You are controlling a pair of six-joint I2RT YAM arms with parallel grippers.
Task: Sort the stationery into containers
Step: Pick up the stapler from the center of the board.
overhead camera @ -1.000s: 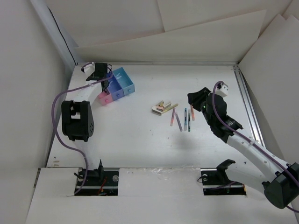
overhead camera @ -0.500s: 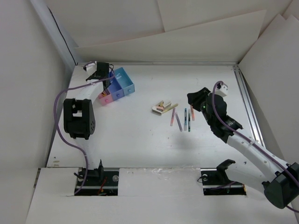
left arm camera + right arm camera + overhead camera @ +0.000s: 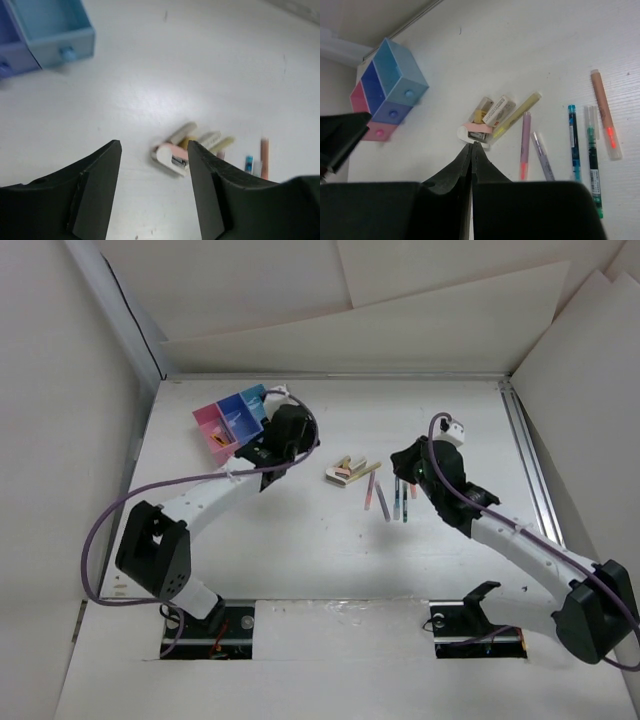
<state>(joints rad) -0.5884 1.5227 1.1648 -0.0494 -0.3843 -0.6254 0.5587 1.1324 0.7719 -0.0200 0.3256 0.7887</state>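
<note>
Three joined containers point(image 3: 232, 418) sit far left on the table point(image 3: 300, 540); a small orange thing point(image 3: 221, 442) lies in the pink one. Six pens point(image 3: 574, 142) and two tan blocks point(image 3: 497, 110) lie mid-table. The left fingers point(image 3: 100, 190) gape, empty; the right fingers point(image 3: 455, 175) are clenched on nothing.

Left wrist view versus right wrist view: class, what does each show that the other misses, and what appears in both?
Only the left wrist view: the left gripper with its jaws apart. Only the right wrist view: the shut right gripper, the pink bin and the row of pens at full length. Both: the light blue bin, the eraser pile and the orange pen.
</note>
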